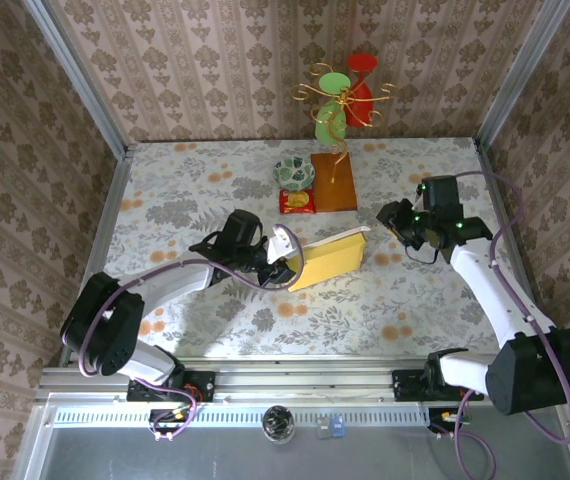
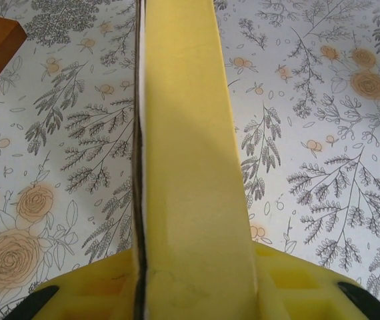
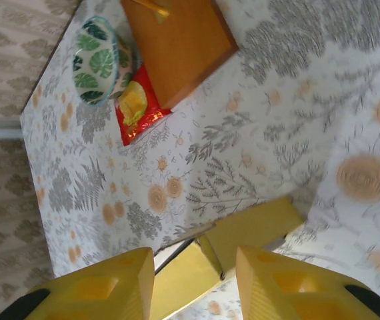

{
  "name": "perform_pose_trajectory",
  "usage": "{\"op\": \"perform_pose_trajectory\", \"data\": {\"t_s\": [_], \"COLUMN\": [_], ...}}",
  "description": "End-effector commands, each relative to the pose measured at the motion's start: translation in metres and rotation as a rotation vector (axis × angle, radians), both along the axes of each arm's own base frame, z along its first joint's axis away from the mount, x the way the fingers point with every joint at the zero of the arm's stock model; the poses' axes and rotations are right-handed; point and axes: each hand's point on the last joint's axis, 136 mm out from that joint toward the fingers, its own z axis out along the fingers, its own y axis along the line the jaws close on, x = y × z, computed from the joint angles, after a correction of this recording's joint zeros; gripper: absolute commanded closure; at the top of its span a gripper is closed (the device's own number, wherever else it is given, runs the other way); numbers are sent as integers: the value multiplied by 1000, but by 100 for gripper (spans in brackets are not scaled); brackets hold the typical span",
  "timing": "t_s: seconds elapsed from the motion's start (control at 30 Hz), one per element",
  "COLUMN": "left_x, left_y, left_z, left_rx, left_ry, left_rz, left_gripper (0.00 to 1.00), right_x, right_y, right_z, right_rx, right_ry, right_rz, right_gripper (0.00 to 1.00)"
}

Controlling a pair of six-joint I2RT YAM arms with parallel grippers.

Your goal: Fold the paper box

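Yellow fingers (image 2: pixel 90 297) of the left gripper (image 2: pixel 193 288), left wrist view: closed narrowly on a yellow panel of the paper box (image 2: pixel 190 167). The panel fills the gap between them and runs straight away over the table (image 2: pixel 323 153), with a thin white edge showing along its left side.

Right gripper (image 3: pixel 194 267), right wrist view: jaws moderately apart, nothing between them, touching nothing. The box lies on the table beyond the gap, yellow outside, a strip of white inner side showing.

Paper box, top view: near the table's middle, slightly right of centre, lying obliquely. Its left end is in the left gripper, and a white flap runs along its far long side. Its right end points at the right gripper, which is near but apart.

Surroundings, far side of the box:
- orange-brown board (image 1: pixel 333 180), flat on the table
- small red packet (image 1: pixel 297 201), just beside the board's near left corner
- leaf-patterned bowl (image 1: pixel 293 172), touching or just behind the packet
- gold-wire ornament (image 1: pixel 343 100) with green and red discs, standing on the board

None of these lies between either gripper and the box.

Left arm: base at the near left edge, forearm low across the floral cloth, wrist toward centre.
Right arm: base at the near right edge, reaching away along the right side, wrist turned left toward the box.
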Motion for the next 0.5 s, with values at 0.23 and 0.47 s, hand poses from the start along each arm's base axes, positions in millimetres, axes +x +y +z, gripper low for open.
{"op": "perform_pose_trajectory", "data": {"t_s": [0.23,0.47], "left_x": [-10,-10], "left_y": [14,20], "left_z": [19,17], "left_rx": [-38,-30], "left_ry": [48,60], "left_rz": [-98,-108], "left_gripper": [71,72], "right_x": [-3,8], "right_y": [25,43], "right_z": [-5,-14], "right_rx": [-222,-227], "right_ry": [-124,-164], "right_rz": [546,707], "right_gripper": [57,50]}}
